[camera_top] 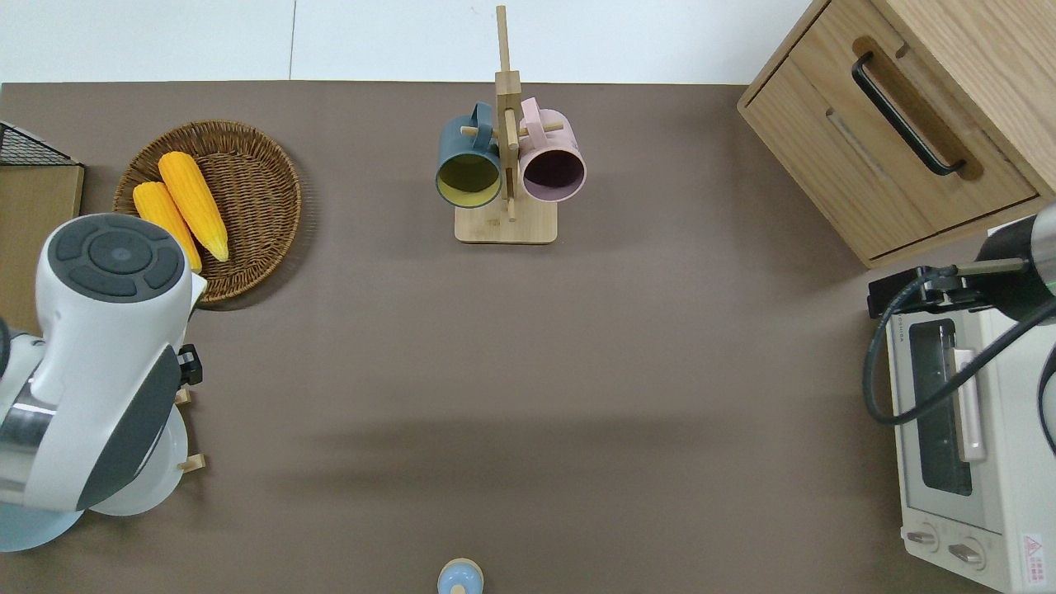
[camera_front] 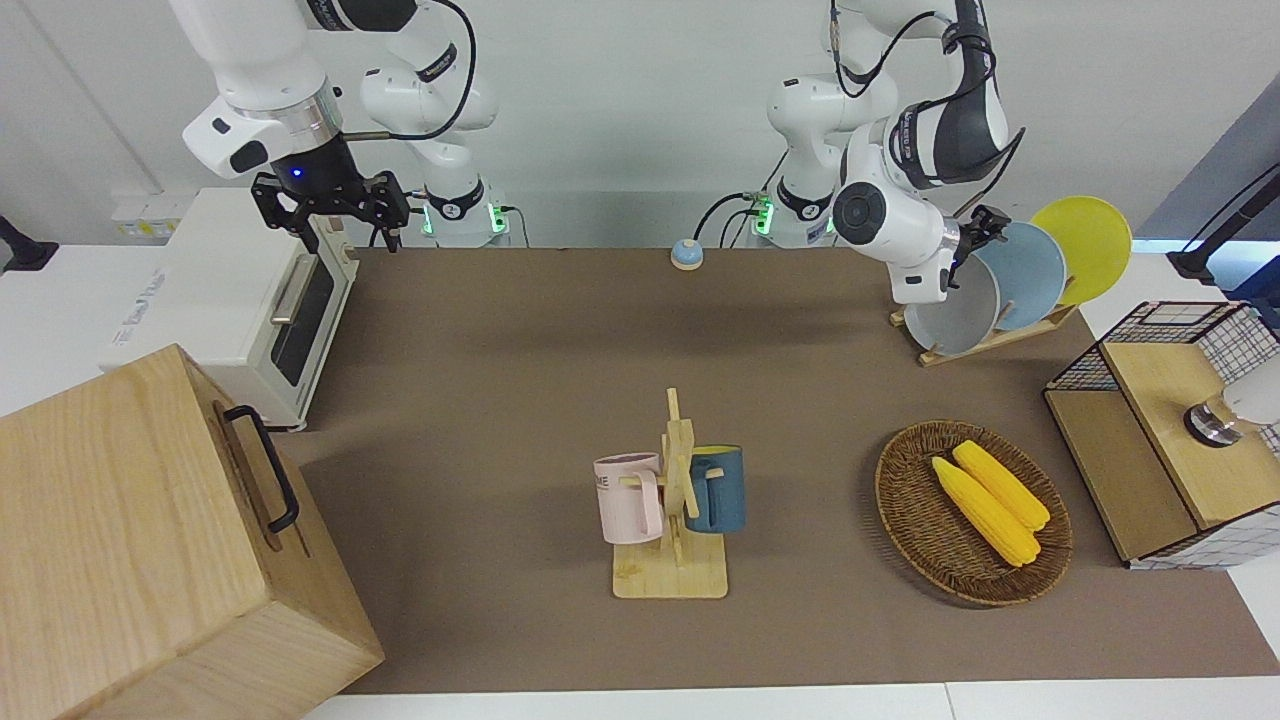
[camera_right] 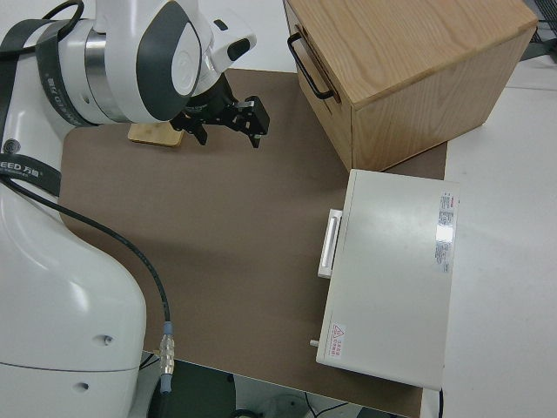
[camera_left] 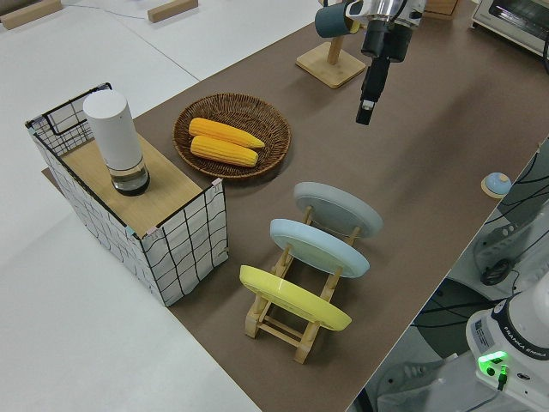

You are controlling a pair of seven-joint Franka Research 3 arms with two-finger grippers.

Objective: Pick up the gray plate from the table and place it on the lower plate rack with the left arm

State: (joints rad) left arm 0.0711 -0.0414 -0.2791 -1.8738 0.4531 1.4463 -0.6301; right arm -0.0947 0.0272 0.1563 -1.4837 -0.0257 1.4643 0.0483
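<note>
The gray plate (camera_front: pixel 955 318) (camera_left: pixel 339 209) stands tilted in the lowest slot of the lower plate rack (camera_front: pixel 1003 337) (camera_left: pixel 290 330), at the left arm's end of the table (camera_front: pixel 500 350). My left gripper (camera_front: pixel 985 228) (camera_left: pixel 367 110) hangs over the rack, clear of the plate's upper rim, open and holding nothing. In the overhead view the left arm covers most of the rack, and only an edge of the gray plate (camera_top: pixel 161 474) shows. The right arm is parked, its gripper (camera_front: pixel 330 212) (camera_right: pixel 231 122) open.
A light blue plate (camera_front: pixel 1025 275) and a yellow plate (camera_front: pixel 1085 245) fill the rack's higher slots. Farther from the robots are a wicker basket (camera_front: pixel 910 505) of corn, a wire crate (camera_front: pixel 1160 440) and a mug stand (camera_front: pixel 672 520). A toaster oven (camera_front: pixel 240 310) and wooden cabinet (camera_front: pixel 130 540) stand at the right arm's end.
</note>
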